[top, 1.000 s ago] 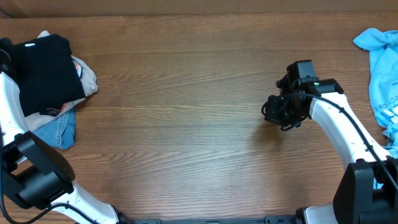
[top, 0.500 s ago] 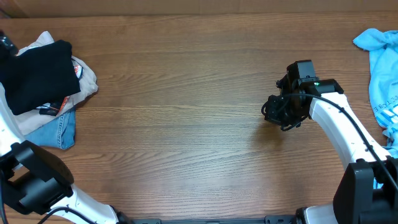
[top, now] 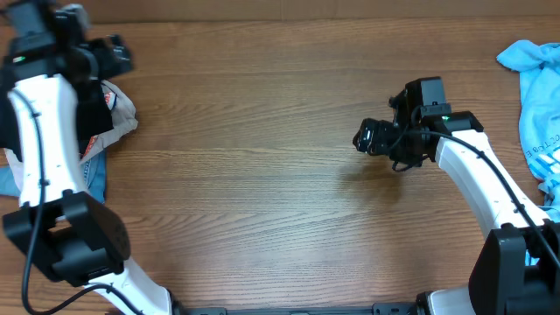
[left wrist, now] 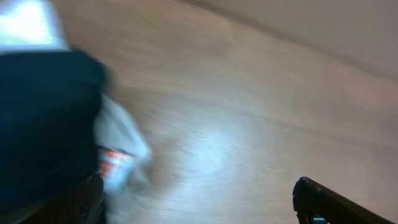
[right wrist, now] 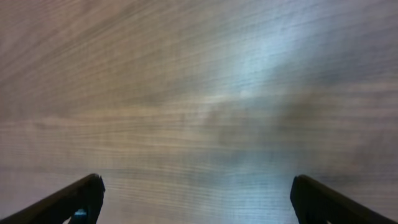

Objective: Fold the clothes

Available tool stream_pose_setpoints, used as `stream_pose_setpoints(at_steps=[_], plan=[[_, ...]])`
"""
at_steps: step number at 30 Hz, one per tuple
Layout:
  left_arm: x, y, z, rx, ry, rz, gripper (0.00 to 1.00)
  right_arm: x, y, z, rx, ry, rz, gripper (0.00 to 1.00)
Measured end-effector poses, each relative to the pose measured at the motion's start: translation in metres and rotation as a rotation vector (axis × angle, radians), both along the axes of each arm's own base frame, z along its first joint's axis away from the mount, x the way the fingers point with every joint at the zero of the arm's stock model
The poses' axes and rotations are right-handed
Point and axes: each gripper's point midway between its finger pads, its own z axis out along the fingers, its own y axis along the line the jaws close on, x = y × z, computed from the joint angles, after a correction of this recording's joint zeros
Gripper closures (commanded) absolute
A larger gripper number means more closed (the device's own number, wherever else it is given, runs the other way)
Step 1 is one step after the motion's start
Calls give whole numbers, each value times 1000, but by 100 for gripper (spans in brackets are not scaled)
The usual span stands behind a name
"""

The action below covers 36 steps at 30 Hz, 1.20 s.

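Black shirt point(left wrist: 43, 124), plain and soft, bunched at the left edge of the table point(top: 262, 192).
My left gripper point(top: 112, 54), wide open and empty, has swung over it toward the right; my right gripper point(top: 366, 137), also open and empty, has shifted slightly left.

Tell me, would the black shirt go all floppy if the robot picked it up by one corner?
Probably floppy: the black shirt lies slumped over the pale cloth with soft rounded edges, so it would likely droop when lifted. It seems light for its size, being plain cloth. Pushed, it would probably bunch up rather than slide, and might drag that cloth along.
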Motion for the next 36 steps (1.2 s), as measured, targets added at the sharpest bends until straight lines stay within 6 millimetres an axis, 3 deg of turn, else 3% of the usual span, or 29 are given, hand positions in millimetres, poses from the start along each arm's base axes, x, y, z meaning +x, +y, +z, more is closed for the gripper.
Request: stream_pose_setpoints(at_steps=[5, 9, 15, 18, 24, 27, 36], plan=[[-16, -67, -16, -28, 118, -123, 0, 20, -11, 6, -59, -101, 22, 0], [-38, -100, -27, -44, 226, -185, 0, 17, -23, 4, -141, -88, 29, 0], [-85, -119, -41, -86, 432, -186, 0, 7, -28, 12, -171, -34, 32, 0], [-109, -123, -45, -102, 534, -165, 0, -7, -28, 8, -165, 36, 1, 0], [-128, -127, -45, -68, 613, -157, 0, -33, -24, 7, -139, 148, -43, 0], [-135, -134, -35, -18, 595, -174, 0, -41, -13, 15, -136, 127, -31, 0], [-170, -165, 47, 92, 230, -239, 0, -90, 37, 63, -158, -92, 64, 0]])
